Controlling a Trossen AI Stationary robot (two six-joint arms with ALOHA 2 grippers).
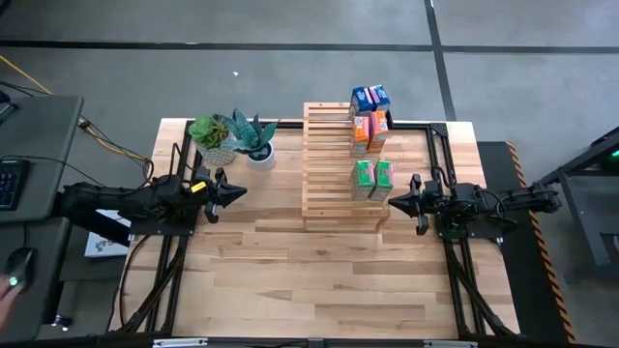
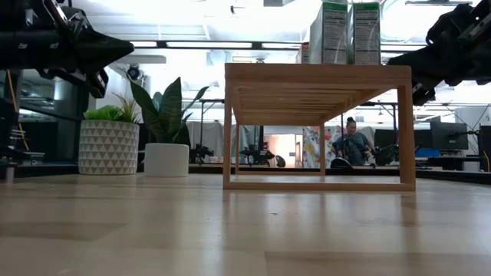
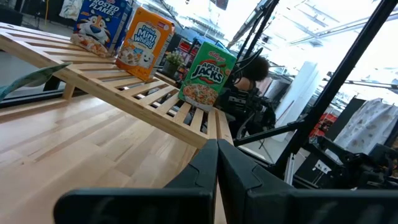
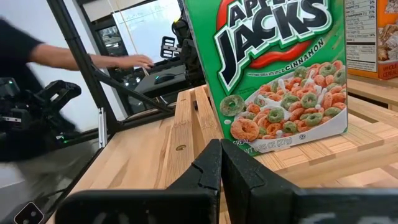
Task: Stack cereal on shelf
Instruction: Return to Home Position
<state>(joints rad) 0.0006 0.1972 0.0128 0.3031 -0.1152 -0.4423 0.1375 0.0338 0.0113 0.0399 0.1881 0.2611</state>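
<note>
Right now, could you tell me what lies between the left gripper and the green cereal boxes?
High view: only bare tabletop, then empty slats of the shelf, separate the left gripper from the green cereal boxes.

I'm seeing blue boxes [image 1: 370, 97], orange boxes [image 1: 368, 132] and green boxes [image 1: 372, 179] on the pale shelf [image 1: 324, 164]. I'm noticing one triangle-patterned white pot [image 2: 108, 146] and one plain white pot [image 2: 166, 159]
</note>
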